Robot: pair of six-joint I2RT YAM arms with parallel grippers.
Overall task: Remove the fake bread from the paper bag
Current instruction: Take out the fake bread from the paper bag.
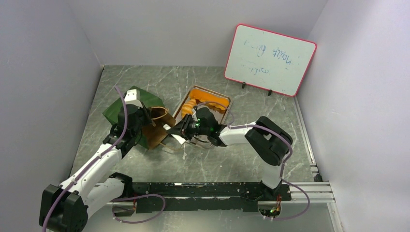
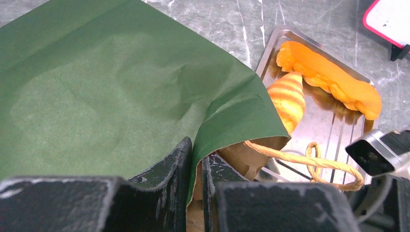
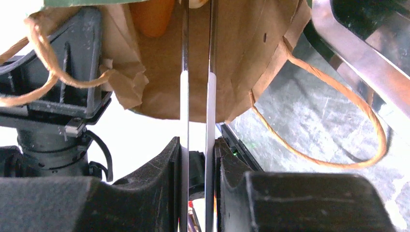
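The paper bag (image 1: pixel 121 108) lies on its side at the left, dark green outside, its brown mouth (image 1: pixel 157 128) facing right. My left gripper (image 1: pixel 144 121) is shut on the bag's upper rim; in the left wrist view the fingers (image 2: pixel 196 152) pinch the green paper edge (image 2: pixel 232 111). My right gripper (image 1: pixel 181 129) is shut on metal tongs (image 3: pixel 198 72), whose two blades reach into the bag's mouth (image 3: pixel 232 58). An orange piece of fake bread (image 3: pixel 152 17) shows inside the bag, left of the tong blades. The tong tips are cut off at the top of the view.
A metal tray (image 1: pixel 220 99) right of the bag holds a striped croissant (image 2: pixel 287 99) and a long orange bread (image 2: pixel 329 77). One of the bag's twisted handles (image 3: pixel 333 145) is down by the table; the other sticks out in the air from the upper rim. A pink-framed whiteboard (image 1: pixel 270 60) stands at the back right.
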